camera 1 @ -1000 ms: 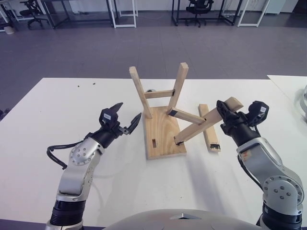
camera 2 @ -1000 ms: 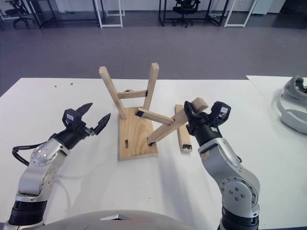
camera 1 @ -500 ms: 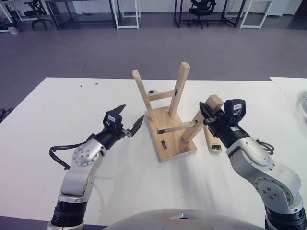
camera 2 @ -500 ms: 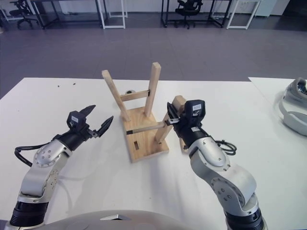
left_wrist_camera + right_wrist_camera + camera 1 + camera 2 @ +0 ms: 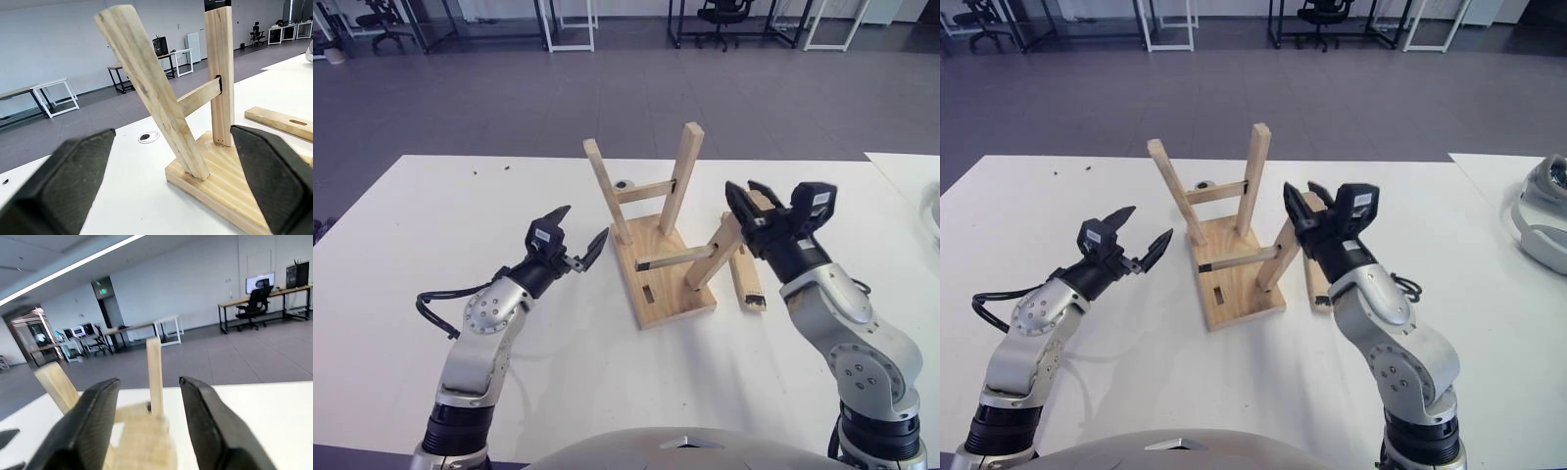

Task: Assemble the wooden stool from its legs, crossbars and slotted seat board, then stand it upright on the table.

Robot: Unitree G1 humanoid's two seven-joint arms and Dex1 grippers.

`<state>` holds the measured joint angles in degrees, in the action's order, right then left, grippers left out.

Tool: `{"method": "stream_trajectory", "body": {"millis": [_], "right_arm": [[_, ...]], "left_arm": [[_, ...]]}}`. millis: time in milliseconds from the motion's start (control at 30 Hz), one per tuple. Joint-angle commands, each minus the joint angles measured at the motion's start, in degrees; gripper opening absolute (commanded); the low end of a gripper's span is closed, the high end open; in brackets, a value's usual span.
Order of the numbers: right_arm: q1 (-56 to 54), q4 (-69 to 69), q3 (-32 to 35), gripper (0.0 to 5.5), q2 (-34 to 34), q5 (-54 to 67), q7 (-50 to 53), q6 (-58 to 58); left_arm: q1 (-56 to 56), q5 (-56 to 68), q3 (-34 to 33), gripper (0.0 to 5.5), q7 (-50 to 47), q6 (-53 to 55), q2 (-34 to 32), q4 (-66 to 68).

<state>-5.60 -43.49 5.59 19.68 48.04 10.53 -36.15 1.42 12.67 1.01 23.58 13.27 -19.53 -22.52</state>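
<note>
- While hovering left of the seat board [image 5: 680, 294], the left gripper [image 5: 584, 221] is gaping open, empty.
- At the board's right edge, the right gripper [image 5: 744, 191] is spreading open around the top of a leaning leg [image 5: 717, 250].
- Beyond, two legs [image 5: 607, 191] are standing on the board's far end.

Pale, grain-streaked wood all round: the seat board [image 5: 677, 296], the legs [image 5: 605, 191] and the crossbar [image 5: 674, 258], that one tipped black, on a plain white table [image 5: 401, 255], with the left gripper [image 5: 585, 221] and right gripper [image 5: 741, 185] matte black on silver-grey arms [image 5: 480, 323].
</note>
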Motion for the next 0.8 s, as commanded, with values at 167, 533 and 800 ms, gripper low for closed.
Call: {"method": "stream_trajectory", "body": {"millis": [167,533,800], "right_arm": [[-9.9,14.1,17.4,3.71,7.5,13.7,-1.0,0.8],[7.3,31.1,-5.9,3.96,8.1,-12.2,-9.3,-9.5],[5.9,31.4,-8.9,3.19,8.7,-20.6,-13.5,-10.9]], "left_arm": [[-1.1,-1.3,-0.5,4.33,-0.9,-2.9,0.7,3.5],[-2.7,-1.5,0.3,4.33,-1.1,-3.0,2.0,5.8],[-3.4,-1.7,0.8,4.33,-0.8,-2.7,2.1,6.0]]}}
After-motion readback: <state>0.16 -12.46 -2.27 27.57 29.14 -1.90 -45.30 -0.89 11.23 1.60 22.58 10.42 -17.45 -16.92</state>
